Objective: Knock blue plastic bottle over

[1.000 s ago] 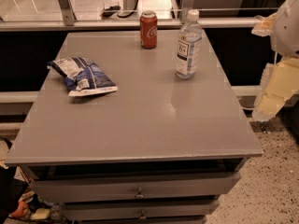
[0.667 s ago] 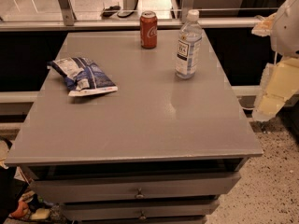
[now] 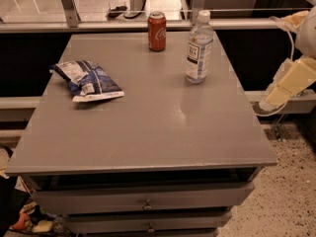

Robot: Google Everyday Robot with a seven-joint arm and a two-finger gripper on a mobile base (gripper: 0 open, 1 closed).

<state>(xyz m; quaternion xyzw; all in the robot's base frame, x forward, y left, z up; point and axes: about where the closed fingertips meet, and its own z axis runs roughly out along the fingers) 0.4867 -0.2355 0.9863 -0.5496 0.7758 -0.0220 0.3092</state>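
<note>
The blue plastic bottle (image 3: 199, 48) stands upright near the table's (image 3: 148, 132) far right edge. A soda can (image 3: 157, 31) stands at the table's far edge, and a chip bag (image 3: 88, 80) lies on its left side. The gripper (image 3: 269, 101) hangs beyond the table's right edge; it is open.

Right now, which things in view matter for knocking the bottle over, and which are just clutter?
In the job: clear bluish plastic water bottle with white cap, upright at the far right of the grey table; gripper, off the table's right edge, apart from it.
Lying about: red soda can, upright left of the bottle; blue-and-white chip bag, flat at left.
</note>
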